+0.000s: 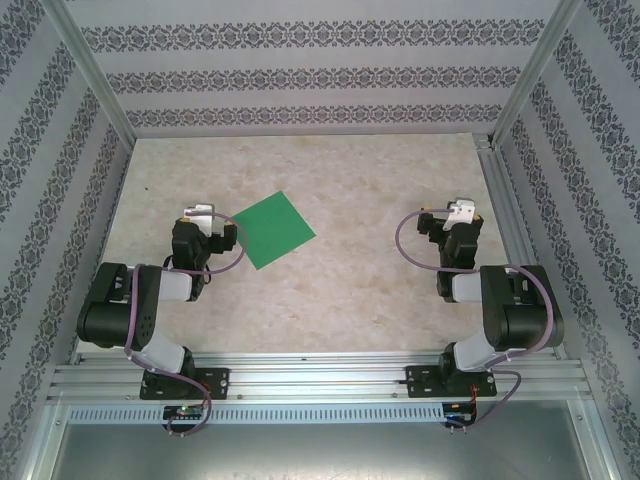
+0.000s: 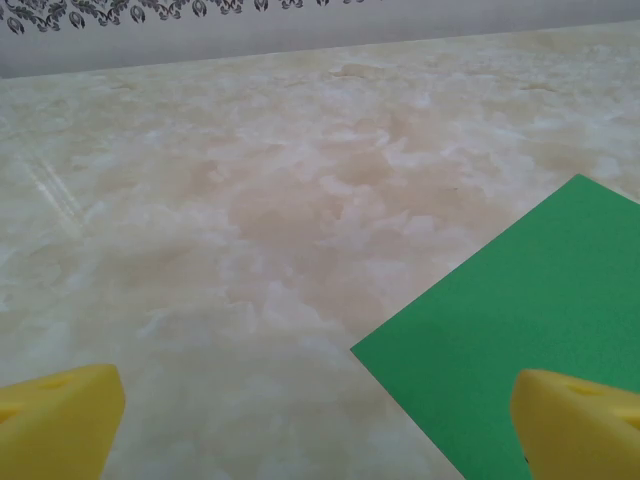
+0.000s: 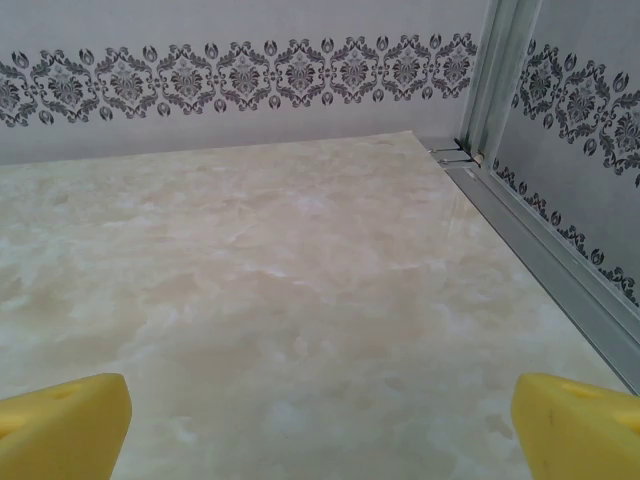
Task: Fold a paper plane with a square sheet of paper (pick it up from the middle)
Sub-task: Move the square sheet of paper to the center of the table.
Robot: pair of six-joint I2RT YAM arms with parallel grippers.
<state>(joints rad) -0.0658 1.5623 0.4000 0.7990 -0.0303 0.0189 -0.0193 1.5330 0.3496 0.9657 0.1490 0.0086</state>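
The square sheet of paper [image 1: 273, 230] is lying flat on the table [image 1: 380, 170], left of centre. The left end effector [image 1: 205, 216] is hanging released beside it, perhaps overlapping a corner; the right end effector [image 1: 458, 212] is gaping empty by the side rail [image 3: 545, 255].

Left pincer [image 2: 318, 432] spread wide, right pincer [image 3: 320, 428] likewise, both arms folded low

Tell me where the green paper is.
The green paper lies flat on the table, left of centre in the top view, just right of the left claw.
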